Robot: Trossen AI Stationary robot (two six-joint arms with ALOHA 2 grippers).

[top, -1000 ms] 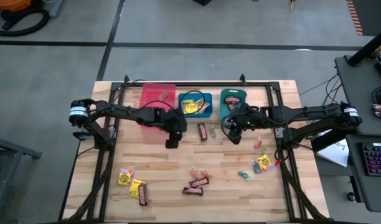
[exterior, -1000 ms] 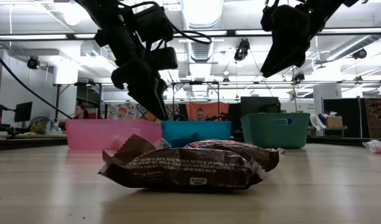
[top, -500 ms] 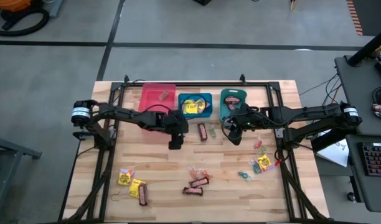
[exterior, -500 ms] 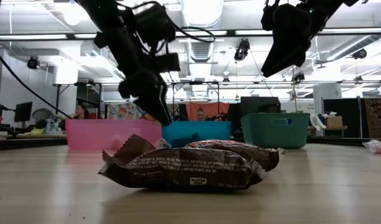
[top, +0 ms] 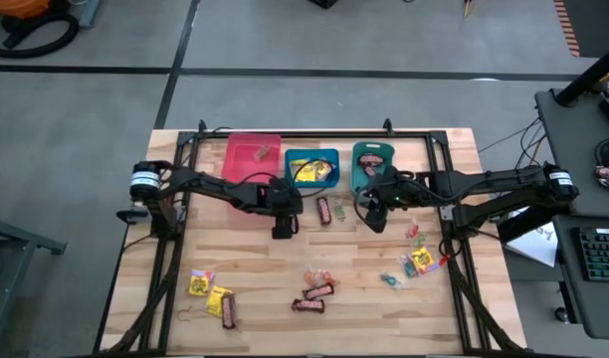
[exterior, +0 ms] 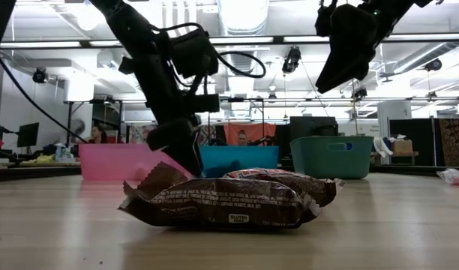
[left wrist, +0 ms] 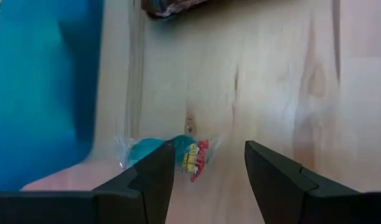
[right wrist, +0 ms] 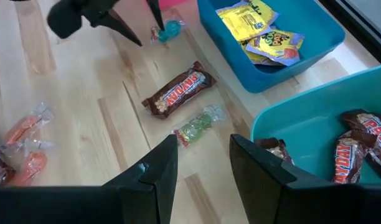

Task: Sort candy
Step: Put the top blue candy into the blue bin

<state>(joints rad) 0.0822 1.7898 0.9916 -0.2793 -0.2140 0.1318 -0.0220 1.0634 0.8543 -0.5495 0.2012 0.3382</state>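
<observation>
Bright overhead strip lights (glaring in the low view), left wrist view blurred.

Blue bin beside teal candy; bare wood opposite.

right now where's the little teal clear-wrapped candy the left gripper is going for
In the left wrist view the teal clear-wrapped candy lies on the wood beside the blue bin, just ahead of the open left gripper.

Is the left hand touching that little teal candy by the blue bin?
Cannot tell. In the left wrist view the left hand is open, one finger overlapping the teal candy beside the blue bin; no gap shows.
</observation>
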